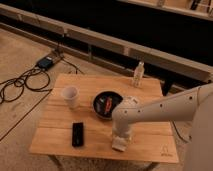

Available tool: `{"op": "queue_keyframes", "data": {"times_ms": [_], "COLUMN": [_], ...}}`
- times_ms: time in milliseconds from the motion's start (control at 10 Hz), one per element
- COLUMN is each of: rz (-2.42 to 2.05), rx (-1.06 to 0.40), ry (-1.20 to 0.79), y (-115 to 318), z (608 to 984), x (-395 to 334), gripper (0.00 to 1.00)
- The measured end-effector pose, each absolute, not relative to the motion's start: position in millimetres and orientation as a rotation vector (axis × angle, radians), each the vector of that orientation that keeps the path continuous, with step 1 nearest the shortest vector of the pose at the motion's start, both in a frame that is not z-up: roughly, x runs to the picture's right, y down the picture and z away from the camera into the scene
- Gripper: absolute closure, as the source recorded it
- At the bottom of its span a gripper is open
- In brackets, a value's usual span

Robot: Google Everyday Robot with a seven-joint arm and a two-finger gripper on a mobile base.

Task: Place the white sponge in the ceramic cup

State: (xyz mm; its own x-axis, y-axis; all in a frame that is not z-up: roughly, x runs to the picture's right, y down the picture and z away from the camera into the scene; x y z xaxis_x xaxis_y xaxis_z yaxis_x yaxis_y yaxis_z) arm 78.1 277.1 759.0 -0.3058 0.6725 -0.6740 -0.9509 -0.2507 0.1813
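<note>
1. At the near edge of the worktop [55,127], right of centre, the white sponge [119,146] lies flat on the wood. The gripper [121,137] points straight down onto it from the arm that reaches in from the right.
2. I'd call this the pick-up step: the gripper is at the sponge with its jaws set wide, and nothing looks lifted yet. From where I stand I can't tell whether the jaws already touch the sponge's sides.
3. The next move, I'd guess, calls for closing on the sponge, raising it, then carrying it left and back to the ceramic cup [70,96].
4. The cup stands upright near the left side, well apart from the sponge. The black bowl [106,105] sits between the two, so the carry would need height to pass over or behind it.
5. The sponge is a small cream-white block with soft, rounded corners, and only its lower part shows beneath the gripper. It looks squashy, so I'd expect it to give under a squeeze.
6. The cup's mouth looks narrow for it, so the drop would need careful lining-up.
</note>
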Motion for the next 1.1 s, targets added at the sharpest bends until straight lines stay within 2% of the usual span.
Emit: {"op": "queue_keyframes", "data": {"times_ms": [1100], "rz": [1.766], "rx": [-0.543], "ry": [0.695], "y": [288], "z": [776], "x": [80], "gripper": [0.35]}}
